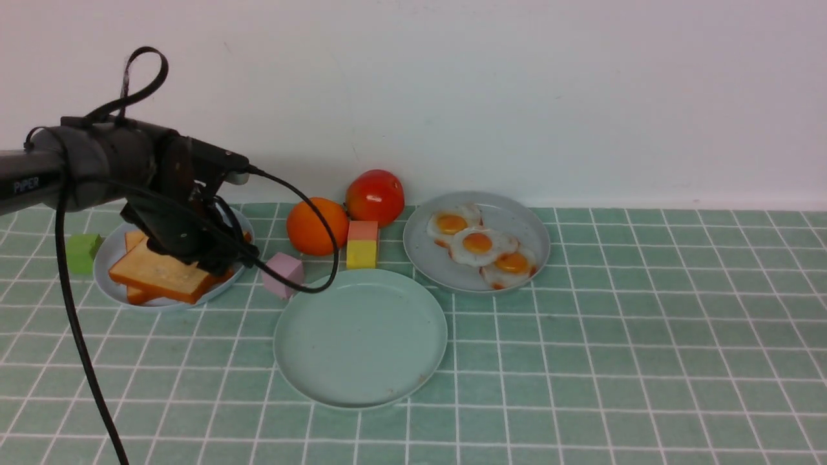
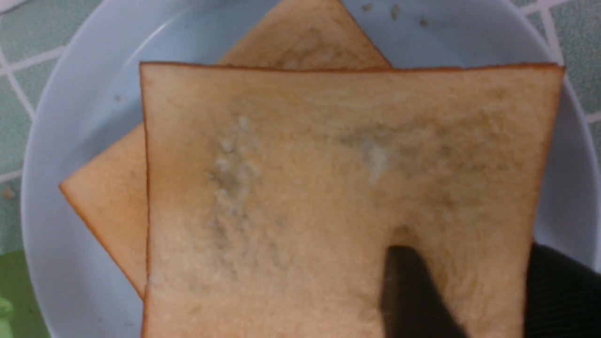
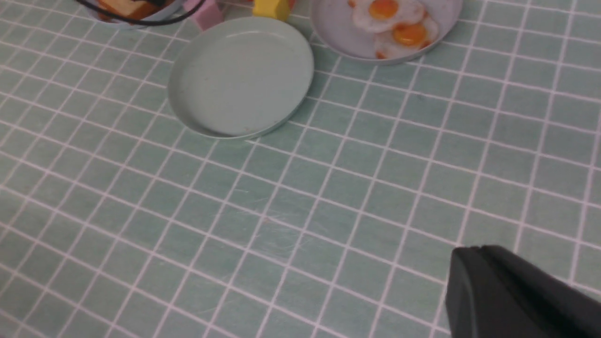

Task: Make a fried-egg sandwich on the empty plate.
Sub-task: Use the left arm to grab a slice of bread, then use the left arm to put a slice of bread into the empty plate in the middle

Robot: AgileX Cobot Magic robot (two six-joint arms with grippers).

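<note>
Progress: basically zero. Mint plate [image 1: 303, 361] was bare and well clear of both sets of jaws. Left gripper [image 2: 469, 256] was down over the light-blue plate [image 2: 70, 117], jaws parted. One finger [image 2: 408, 291] sat on the top toast slice [image 2: 300, 188], the other just outside its edge, so straddling, not gripping. Second slice [image 2: 108, 197] lay underneath. Fried egg [image 1: 479, 245] sat on the grey plate [image 1: 517, 213], far from either gripper. Right gripper [image 3: 474, 281] was clenched on nothing over bare table [image 3: 281, 211]. Left to do: toast, egg, toast.
</note>
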